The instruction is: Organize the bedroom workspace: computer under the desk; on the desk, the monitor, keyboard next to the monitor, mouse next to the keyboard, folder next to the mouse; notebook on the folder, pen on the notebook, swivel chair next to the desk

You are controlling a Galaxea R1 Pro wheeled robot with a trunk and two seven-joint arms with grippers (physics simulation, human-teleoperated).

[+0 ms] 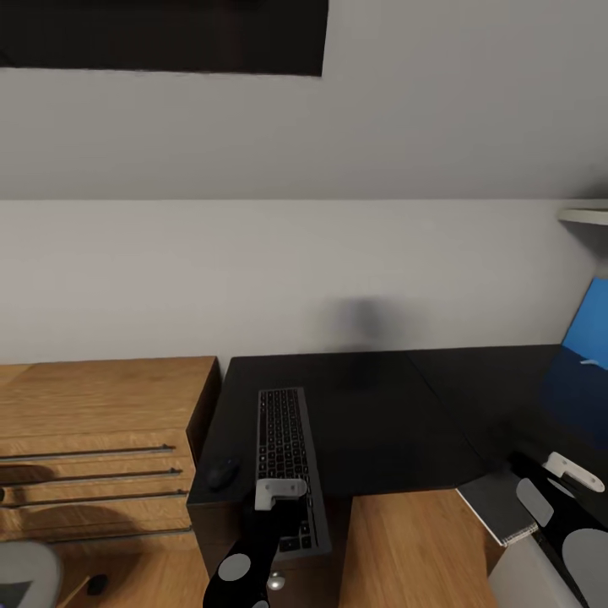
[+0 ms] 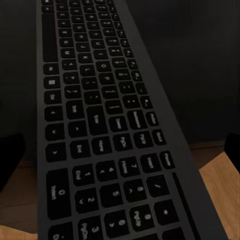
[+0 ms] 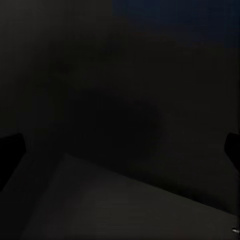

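My left hand [image 1: 281, 498] is hovering wide open over the keyboard [image 1: 287, 460], which is overhanging the bench [image 1: 380, 405] at lower centre. A careless nudge could be tipping it off, or knocking the mouse [image 1: 223, 475] just beside it. My right hand's [image 1: 567, 473] grip I cannot tell, possibly on the notebook [image 1: 500, 504].

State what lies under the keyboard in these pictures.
Most of the keyboard rests on the black desk. Its near end overhangs the desk edge, with wood floor below. The left claw covers part of that end.

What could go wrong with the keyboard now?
The keyboard sticks out past the front edge of the desk, so a nudge from the left tool might tip it onto the floor. The mouse sits near the desk's left edge; sliding the keyboard sideways could knock it off.
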